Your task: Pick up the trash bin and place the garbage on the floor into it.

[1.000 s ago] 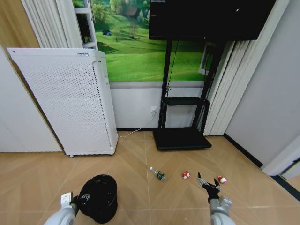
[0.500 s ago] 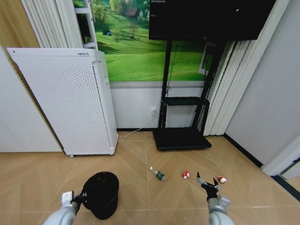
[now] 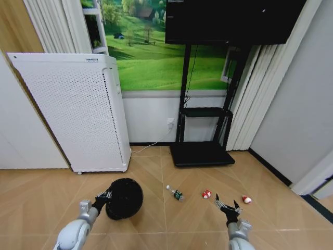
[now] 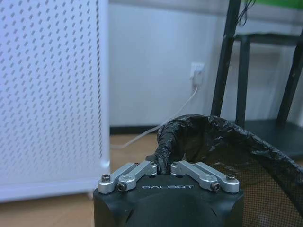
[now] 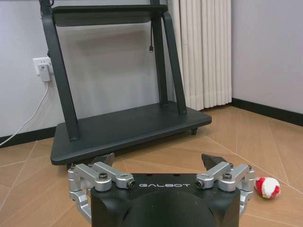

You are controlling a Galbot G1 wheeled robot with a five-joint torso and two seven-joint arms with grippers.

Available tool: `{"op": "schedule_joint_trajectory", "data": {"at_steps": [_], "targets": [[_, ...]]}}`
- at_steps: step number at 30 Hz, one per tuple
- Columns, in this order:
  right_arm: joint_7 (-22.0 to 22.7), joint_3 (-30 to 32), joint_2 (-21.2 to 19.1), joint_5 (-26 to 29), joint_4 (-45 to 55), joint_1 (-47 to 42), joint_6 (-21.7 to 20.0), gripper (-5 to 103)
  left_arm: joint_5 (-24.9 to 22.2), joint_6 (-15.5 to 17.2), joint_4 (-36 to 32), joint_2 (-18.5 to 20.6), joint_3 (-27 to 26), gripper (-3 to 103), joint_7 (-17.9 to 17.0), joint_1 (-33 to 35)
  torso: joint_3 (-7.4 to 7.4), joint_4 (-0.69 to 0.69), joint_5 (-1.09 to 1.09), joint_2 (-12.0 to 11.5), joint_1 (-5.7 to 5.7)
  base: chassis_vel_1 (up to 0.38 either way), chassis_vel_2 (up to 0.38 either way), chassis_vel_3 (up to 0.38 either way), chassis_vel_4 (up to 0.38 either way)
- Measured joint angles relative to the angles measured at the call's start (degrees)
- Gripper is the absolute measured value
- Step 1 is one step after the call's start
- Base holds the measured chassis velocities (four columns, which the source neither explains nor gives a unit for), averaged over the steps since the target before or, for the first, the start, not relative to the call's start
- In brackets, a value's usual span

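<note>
Here left gripper (image 3: pixel 104 198) grips the trash bin (image 3: pixel 125 198) rim

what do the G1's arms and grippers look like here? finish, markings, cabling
Both arms end in light grey rounded forearm shells. The left gripper and right gripper share one build: a matte black body with white "GALBOT" lettering, silver metal linkage bars fastened with dark hex screws, and black fingertips. A small white block sits on the left wrist. No loose cables visible on either arm.

My left gripper (image 4: pixel 163 166) blocks the bin's (image 3: pixel 124 198) near rim from me; the bottle's (image 3: pixel 176 194) label is too small to read.
</note>
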Motion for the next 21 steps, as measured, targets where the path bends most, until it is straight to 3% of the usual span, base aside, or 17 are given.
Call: {"op": "schedule_joint_trajectory", "data": {"at_steps": [10,12,13,15,16,21], "targets": [[-1.47,-2.65,-0.72,-0.77,0.56,2.15,-3.61,100,-4.71,-0.98,1.96,1.56,3.74,7,1.63,-8.77,0.01,0.02,0.01,0.00,0.00,0.000,0.000,0.000,0.000],[-3.67,-4.65,-1.67,0.49,0.93,2.32,-5.95,100,-8.00,-0.80,1.97,2.70,5.01,7,2.61,-10.79,0.00,0.04,0.02,0.00,0.00,0.000,0.000,0.000,0.000],[-9.47,-8.73,-4.42,1.98,0.91,2.30,-7.58,100,-11.15,-0.14,2.69,4.27,7.19,7,3.49,-14.08,0.01,0.04,0.02,0.00,0.00,0.000,0.000,0.000,0.000],[-11.65,-11.11,-6.21,3.00,0.91,2.32,-8.36,100,-11.52,-0.08,3.32,4.91,8.25,7,3.54,-15.86,0.00,0.01,0.02,0.00,0.00,0.000,0.000,0.000,0.000],[-12.79,-14.40,-8.39,4.72,0.90,3.15,-10.93,100,-11.13,0.09,4.33,5.37,9.50,7,2.46,-18.22,0.00,0.00,0.00,0.00,0.00,0.000,0.000,0.000,0.000],[-14.93,-17.75,-10.41,2.76,-2.00,6.65,-13.11,100,-11.93,1.40,4.77,5.10,10.06,7,-2.20,-20.66,0.00,0.03,0.02,0.00,0.00,0.000,0.000,0.000,0.000]]}}
